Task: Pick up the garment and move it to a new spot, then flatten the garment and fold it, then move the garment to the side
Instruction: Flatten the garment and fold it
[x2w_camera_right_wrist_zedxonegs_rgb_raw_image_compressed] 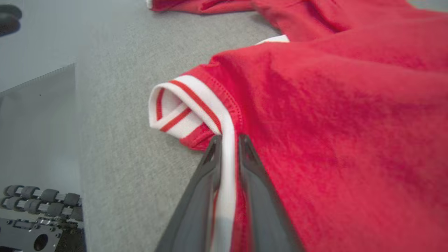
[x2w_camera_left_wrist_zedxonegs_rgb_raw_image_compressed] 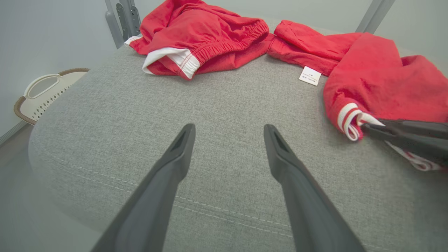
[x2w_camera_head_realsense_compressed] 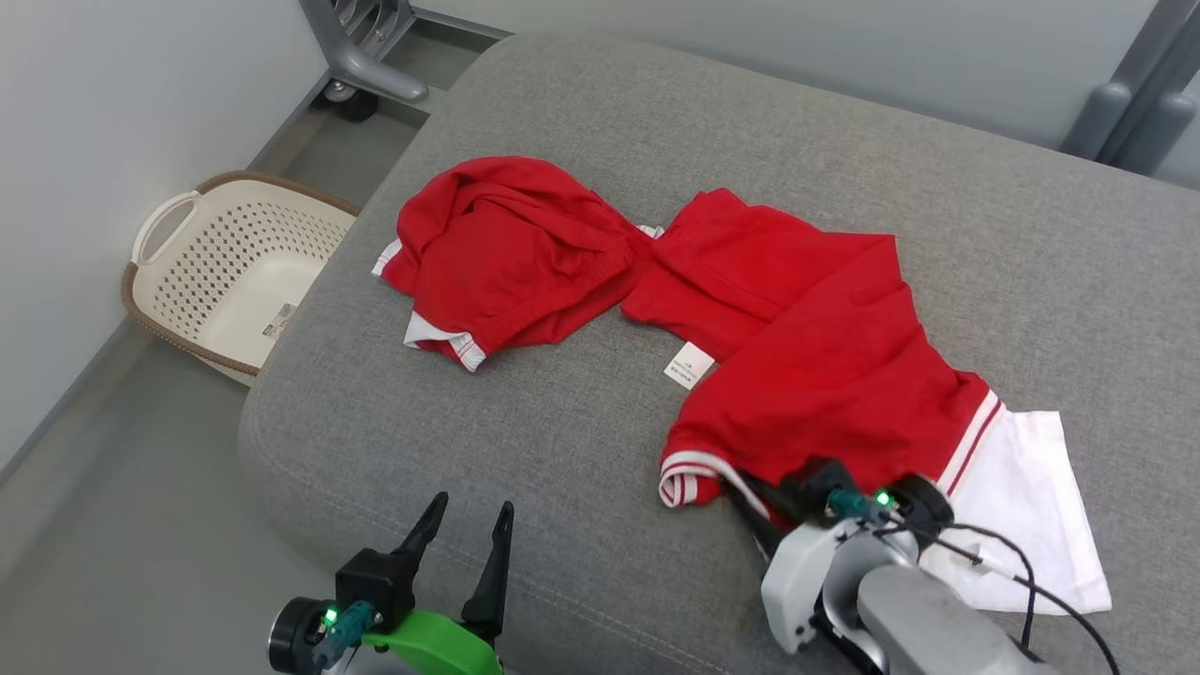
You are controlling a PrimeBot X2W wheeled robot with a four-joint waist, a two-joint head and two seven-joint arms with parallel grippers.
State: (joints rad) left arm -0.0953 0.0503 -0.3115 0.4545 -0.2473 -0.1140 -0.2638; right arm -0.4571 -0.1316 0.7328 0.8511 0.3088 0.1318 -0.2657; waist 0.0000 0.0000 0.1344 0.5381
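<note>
The red garment (x2w_camera_head_realsense_compressed: 825, 375) lay crumpled from the centre toward 4 o'clock on the grey cushion (x2w_camera_head_realsense_compressed: 581, 422). The right claw (x2w_camera_right_wrist_zedxonegs_rgb_raw_image_compressed: 227, 140) had pinched its striped hem (x2w_camera_right_wrist_zedxonegs_rgb_raw_image_compressed: 196, 101) at 5 o'clock, probably to lift it. The left claw (x2w_camera_head_realsense_compressed: 472, 508) hung wide open and empty at 7 o'clock.

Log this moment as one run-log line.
step: pick-up grasp | right gripper: jaws pinching striped cuff of red shirt | left gripper: jaws open, empty, above grey cushion | red shorts: crumpled, untouched
</note>
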